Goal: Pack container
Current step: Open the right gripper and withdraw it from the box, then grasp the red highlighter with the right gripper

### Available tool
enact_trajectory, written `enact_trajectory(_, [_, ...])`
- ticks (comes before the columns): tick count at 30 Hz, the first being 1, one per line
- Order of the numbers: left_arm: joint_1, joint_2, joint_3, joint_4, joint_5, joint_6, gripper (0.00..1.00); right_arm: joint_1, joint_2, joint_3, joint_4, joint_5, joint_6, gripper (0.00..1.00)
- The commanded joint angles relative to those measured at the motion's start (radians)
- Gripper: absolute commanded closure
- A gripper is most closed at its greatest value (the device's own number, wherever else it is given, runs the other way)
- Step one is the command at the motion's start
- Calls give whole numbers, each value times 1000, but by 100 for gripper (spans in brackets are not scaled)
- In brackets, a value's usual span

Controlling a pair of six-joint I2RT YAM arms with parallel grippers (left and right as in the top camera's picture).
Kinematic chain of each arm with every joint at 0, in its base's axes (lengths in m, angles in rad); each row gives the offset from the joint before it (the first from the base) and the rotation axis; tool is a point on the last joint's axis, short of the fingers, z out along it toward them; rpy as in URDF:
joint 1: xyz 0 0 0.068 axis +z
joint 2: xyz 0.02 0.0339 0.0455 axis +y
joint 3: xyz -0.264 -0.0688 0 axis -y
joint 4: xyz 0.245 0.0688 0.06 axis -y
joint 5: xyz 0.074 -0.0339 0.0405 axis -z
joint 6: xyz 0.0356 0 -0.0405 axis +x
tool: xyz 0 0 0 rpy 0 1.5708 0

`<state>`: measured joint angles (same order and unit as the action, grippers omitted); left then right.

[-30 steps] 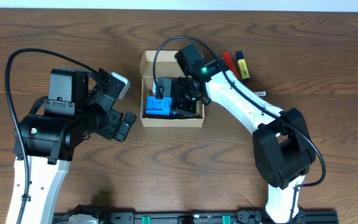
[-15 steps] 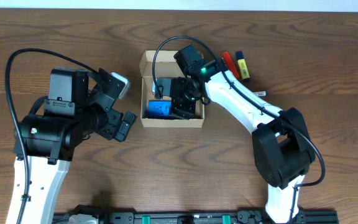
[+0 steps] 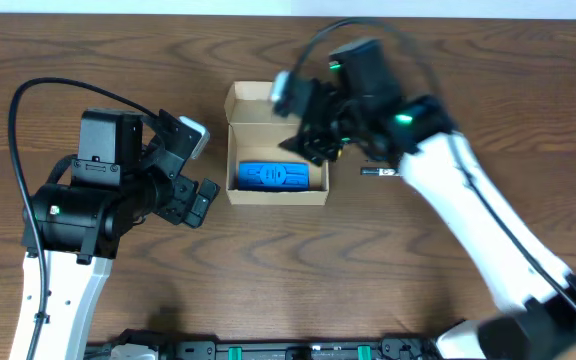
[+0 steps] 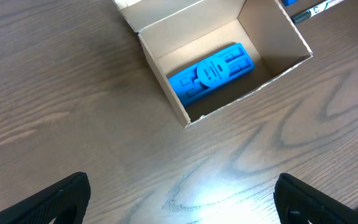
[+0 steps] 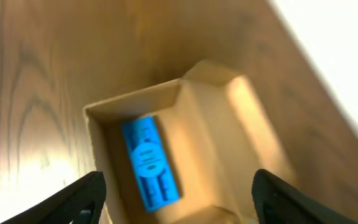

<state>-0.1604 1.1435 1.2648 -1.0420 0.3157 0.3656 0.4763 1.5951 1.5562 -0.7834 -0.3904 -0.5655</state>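
The bench (image 3: 268,270) is carrying the container (image 3: 278,197), mouth up, long axis running left-right. Left hand (image 3: 202,200) is gaping wide left of it, right hand (image 5: 177,186) wide and empty above its right end. Blue block (image 3: 278,175) is lying lengthwise inside; pen (image 3: 380,172) near its right side.

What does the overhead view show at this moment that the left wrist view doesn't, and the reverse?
Only overhead: both arms, the right end effector above the container's right side, the left end effector apart from it. Only left wrist: its own fingers spread wide with nothing between, and the round disc moulded on the blue block. Both: the open container with the blue block lying inside, and a pen beside it.
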Motion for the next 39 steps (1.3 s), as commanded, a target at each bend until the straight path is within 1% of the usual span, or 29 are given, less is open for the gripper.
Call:
enact_trajectory(1, [5,0,11,-2,14,-7,5,-52,-69,2,-19,63,152,21])
enact_trajectory(6, [5,0,11,-2,14,-7,5,-163,-130,2,-87,121,272,21])
enact_trajectory(7, [5,0,11,-2,14,-7,5,-190,-132,2,-103,122,289,20])
enact_trajectory(8, [5,0,11,-2,14,-7,5,-222,-132,2,-123,122,304,17])
enact_trajectory(10, [5,0,11,-2,14,-7,5,-268,-127,0,-150,122,312,14])
enact_trajectory(14, [5,0,11,-2,14,-7,5,-342,-101,-1,-179,126,319,14])
enact_trajectory(16, [5,0,11,-2,14,-7,5,-365,-75,-2,-179,142,319,14])
enact_trajectory(19, [5,0,11,-2,14,-7,5,-385,-22,-2,-175,159,318,12])
enact_trajectory(20, [5,0,11,-2,14,-7,5,-391,1,-2,-170,159,318,11])
enact_trajectory(22, [5,0,11,-2,14,-7,5,-395,44,-2,-153,151,318,1])
enact_trajectory(29, [5,0,11,-2,14,-7,5,-394,167,-2,-73,147,318,1])
enact_trajectory(36, [5,0,11,-2,14,-7,5,-394,308,-2,68,148,296,1])
enact_trajectory(39, [5,0,11,-2,14,-7,5,-393,361,-2,132,155,296,5])
